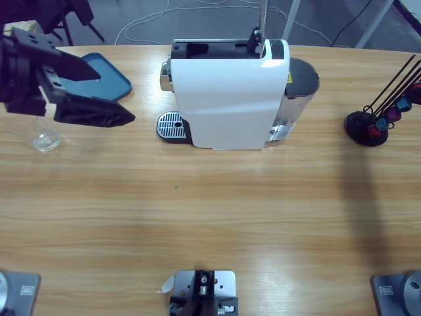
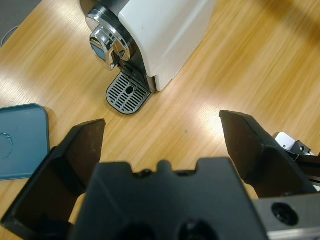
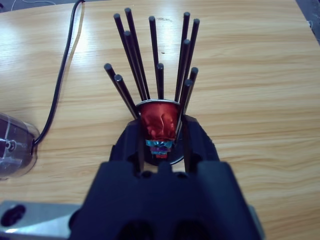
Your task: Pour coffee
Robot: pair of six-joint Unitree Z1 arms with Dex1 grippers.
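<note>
The white coffee machine (image 1: pixel 223 92) stands at the table's back middle, its spout (image 2: pixel 107 45) over the round drip grate (image 1: pixel 172 125) (image 2: pixel 128 93). A clear glass cup (image 1: pixel 45 138) sits on the wood at the far left. My left gripper (image 1: pixel 112 92) (image 2: pixel 162 125) hovers open above the table between the cup and the grate, holding nothing. At the far right stands a black capsule rack (image 1: pixel 368 125) with thin rods. The right wrist view looks down onto it, a red capsule (image 3: pixel 160 120) at its centre just past my right gripper's black body (image 3: pixel 160 200). The right arm is absent from the high view.
A blue tray (image 1: pixel 99 76) (image 2: pixel 20 140) lies at the back left, behind the left gripper. The machine's grey water tank (image 1: pixel 299 85) sticks out on its right side. A black cable (image 3: pixel 65 65) runs over the table near the rack.
</note>
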